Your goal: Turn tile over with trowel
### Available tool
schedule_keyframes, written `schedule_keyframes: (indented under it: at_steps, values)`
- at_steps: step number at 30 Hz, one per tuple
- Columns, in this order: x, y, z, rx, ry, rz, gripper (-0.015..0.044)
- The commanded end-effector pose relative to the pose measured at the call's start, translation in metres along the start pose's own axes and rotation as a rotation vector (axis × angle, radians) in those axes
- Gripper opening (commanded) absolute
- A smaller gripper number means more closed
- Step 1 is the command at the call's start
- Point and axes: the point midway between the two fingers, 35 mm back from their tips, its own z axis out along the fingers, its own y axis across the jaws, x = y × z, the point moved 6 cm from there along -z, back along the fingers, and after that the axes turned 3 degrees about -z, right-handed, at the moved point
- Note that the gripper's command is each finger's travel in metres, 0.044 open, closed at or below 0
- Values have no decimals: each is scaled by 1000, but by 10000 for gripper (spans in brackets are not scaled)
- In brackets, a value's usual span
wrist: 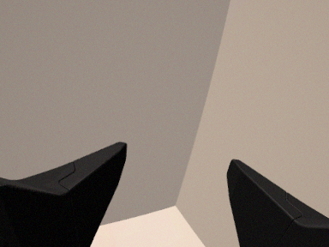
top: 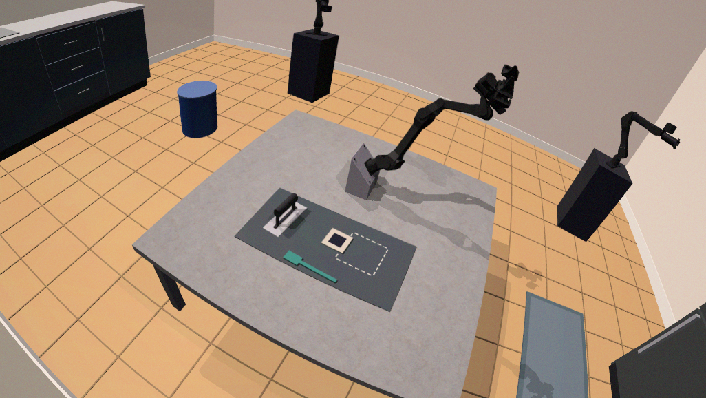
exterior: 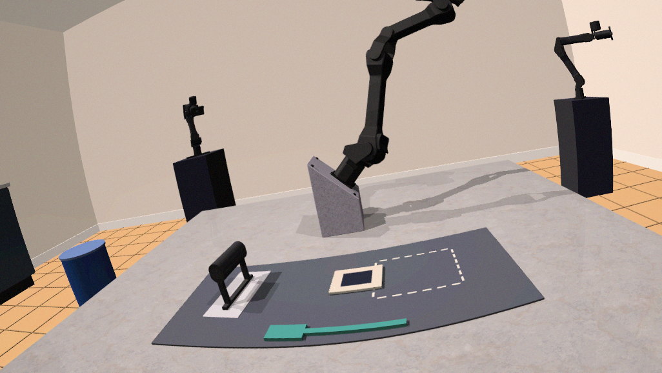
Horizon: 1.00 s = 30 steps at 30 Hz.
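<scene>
The tile (top: 337,239) (exterior: 356,279), cream with a dark square mark facing up, lies flat at the left edge of the dashed outline (top: 373,274) (exterior: 462,281), mostly outside it. The trowel (top: 285,203) (exterior: 228,261) stands on its flat white plate at the mat's left end, its black bar handle raised above. Both rest on the dark grey mat (top: 390,289) (exterior: 500,277). My gripper (wrist: 178,159) (top: 502,92) is open and empty, raised high behind and right of the mat, far from tile and trowel. It is out of frame in the exterior view. The wrist view shows only walls and ceiling beyond the fingers.
A teal flat tool (top: 292,257) (exterior: 285,332) with a long thin handle lies along the mat's front edge, in front of the tile. My arm's wedge-shaped base (top: 359,177) (exterior: 337,208) stands on the table (top: 197,237) (exterior: 597,296) behind the mat. Other arms on dark pedestals stand beyond the table.
</scene>
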Motion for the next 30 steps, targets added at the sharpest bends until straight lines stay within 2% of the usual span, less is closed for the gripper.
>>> schedule_keyframes:
  at_steps: [1, 12, 30]
  values:
    - [35, -20, -8, -28, 69, -160, 270]
    - [95, -70, -20, -85, 192, -496, 270]
    - [137, -162, -27, -115, 338, -921, 270]
